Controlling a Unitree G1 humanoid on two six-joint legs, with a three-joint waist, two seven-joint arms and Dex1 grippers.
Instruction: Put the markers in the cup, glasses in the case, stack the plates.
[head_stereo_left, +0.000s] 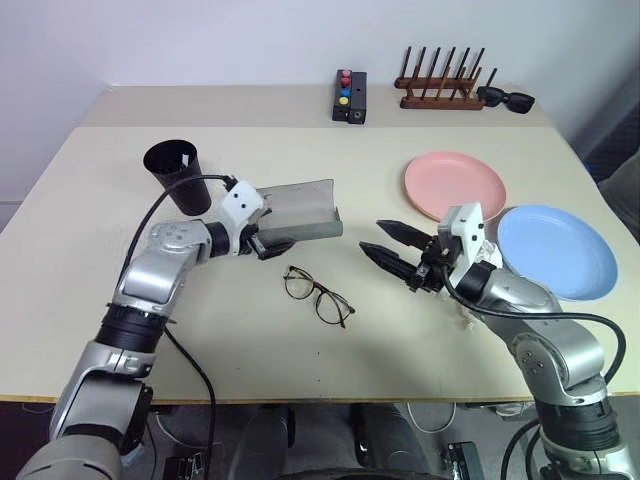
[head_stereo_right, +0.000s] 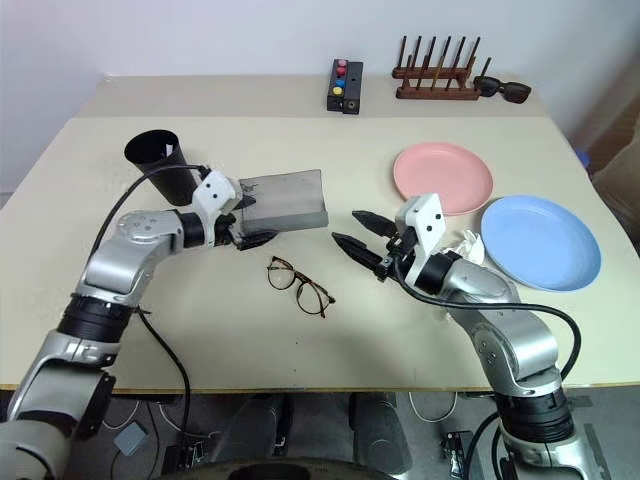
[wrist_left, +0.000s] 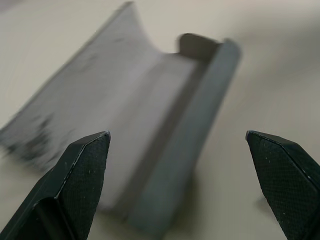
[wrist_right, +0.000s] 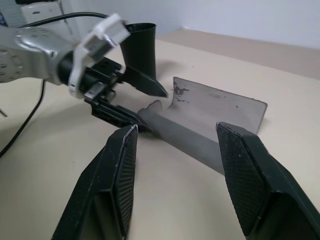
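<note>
Fingers of the left gripper (head_stereo_right: 262, 222) stand wide apart, straddling the near end of the grey rectangular hinged glasses case (head_stereo_left: 300, 211), which lies opened flat on the beige table (head_stereo_left: 90, 200); nothing clamped yet. In the right wrist view one left finger sits above the case's end and the other low at its base, so we read this as lining up on the case, probably to steady it or set it before the glasses go in.

Taking the case as landmark: the right gripper (head_stereo_left: 390, 242) hovers beside its far end, fingers partly spread and holding nothing, pointed toward it. The thin dark wire-rimmed eyeglasses (head_stereo_left: 318, 295) lie folded on the table just in front of the case, between the two grippers. The tall black tapered plastic cup (head_stereo_left: 180, 176) stands upright behind the left arm, on the case's other side. The round pink plastic plate (head_stereo_left: 455, 185) and light blue plastic plate (head_stereo_left: 556, 250) sit side by side beyond the right gripper, not stacked. We can't find the markers; perhaps inside the cup, can't tell.

To do it well, we'd close only on the case's thin end wall, keep the hollow facing up and the lid lying back, and not drag it over the glasses. Right gripper should then take the glasses by the bridge or frame, not the lenses.
</note>
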